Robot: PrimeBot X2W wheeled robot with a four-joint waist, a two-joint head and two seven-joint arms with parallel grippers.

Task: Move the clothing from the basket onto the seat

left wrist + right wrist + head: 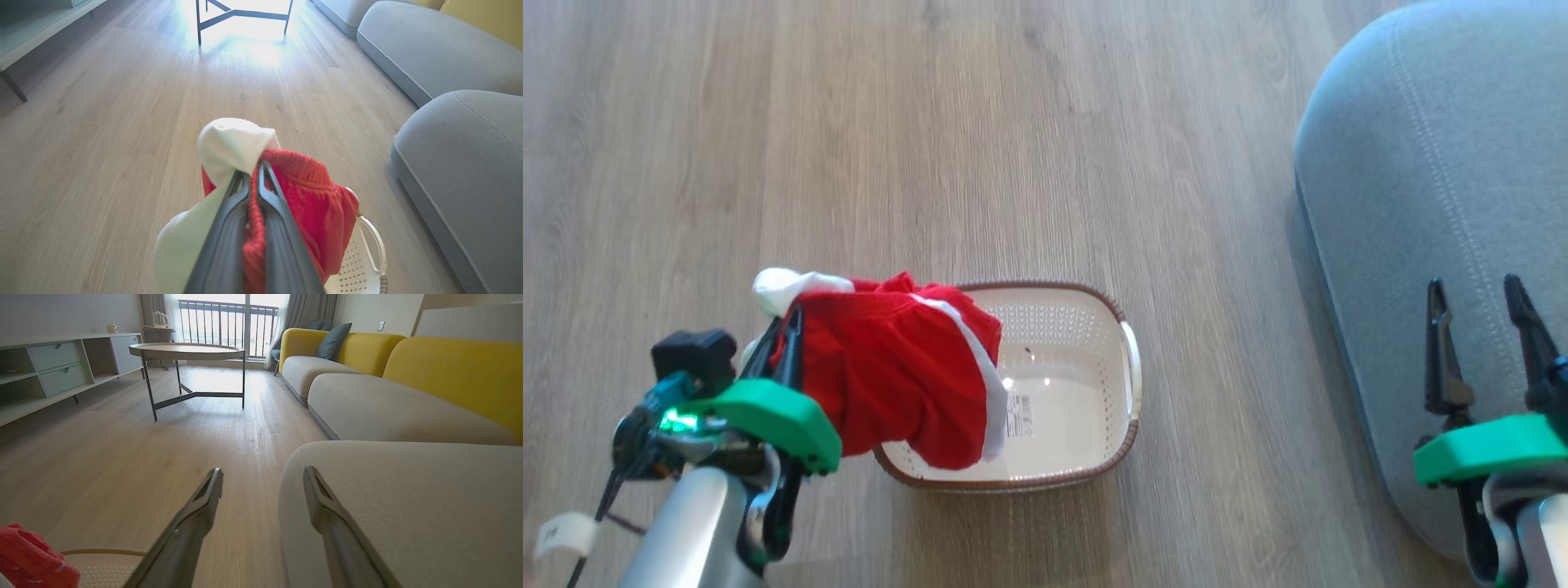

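**A:** What are the left jaws doing?

**B:** They are clamped on the clothing [890,384]. In the left wrist view a red fold sits pinched between the two dark fingers [220,245], and a white panel bunches at their tips.

**A:** And the rest of the clothing [314,200]?

**B:** It hangs off to the right of those jaws, draped over the left end of the basket [1094,327]. I cannot tell whether its lowest edge touches the basket's inside.

**A:** Where does the basket stand?

**B:** It is on the floor [1013,122], between the two pairs of jaws and much nearer the left ones. The label [1019,415] on its bottom shows just beyond the white trim. The basket is apart from the seat [1421,163].

**A:** And the right jaws?

**B:** They are spread open, with nothing between them. They hover at the near corner of the seat [408,506]. In the right wrist view one finger lies over the cushion and the other over bare floor. The red clothing [28,555] and the basket rim [102,552] sit low to the left of them.
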